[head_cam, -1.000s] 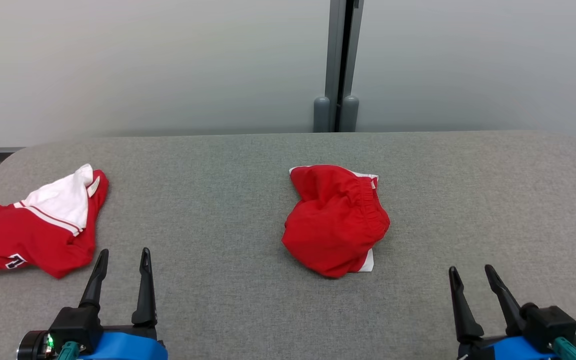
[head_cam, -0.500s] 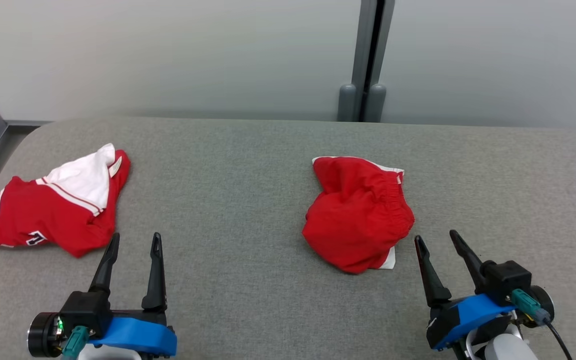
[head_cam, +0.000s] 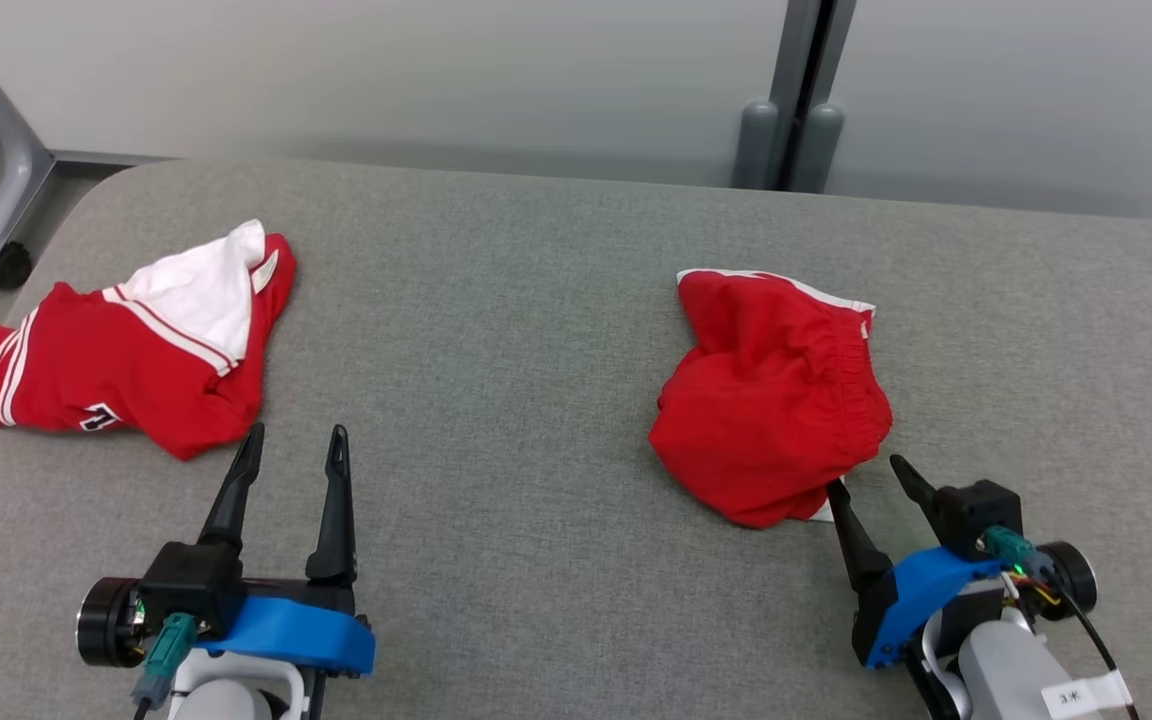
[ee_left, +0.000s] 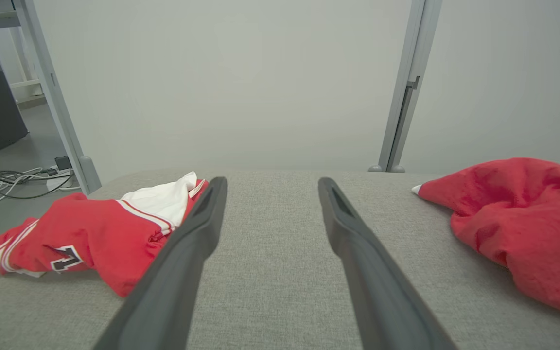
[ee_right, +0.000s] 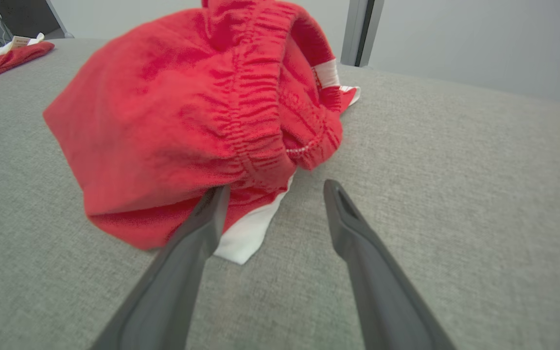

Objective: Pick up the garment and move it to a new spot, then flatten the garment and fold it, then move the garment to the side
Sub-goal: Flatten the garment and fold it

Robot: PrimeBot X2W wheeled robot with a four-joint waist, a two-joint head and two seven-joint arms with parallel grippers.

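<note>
A crumpled red garment (head_cam: 771,395) with an elastic waistband and white trim lies right of the table's middle. My right gripper (head_cam: 866,475) is open at its near right edge, the left fingertip (ee_right: 217,199) touching or nearly touching the cloth, with nothing between the fingers. The waistband bulges just ahead of that gripper (ee_right: 276,187) in the right wrist view. My left gripper (head_cam: 296,432) is open and empty over bare table, just right of a red and white jersey (head_cam: 126,360). Ahead of the left gripper (ee_left: 271,182) the red garment (ee_left: 518,218) lies at the right.
The grey fabric table (head_cam: 536,300) has rounded corners and ends at a pale wall with a grey post (head_cam: 786,100). The jersey (ee_left: 90,233) reaches the table's left edge. A wheeled metal frame leg (head_cam: 1,180) stands on the floor beyond the left corner.
The head camera has turned, shifting the whole picture. My right gripper has come forward to the red garment's near right edge. Both grippers stay open.
</note>
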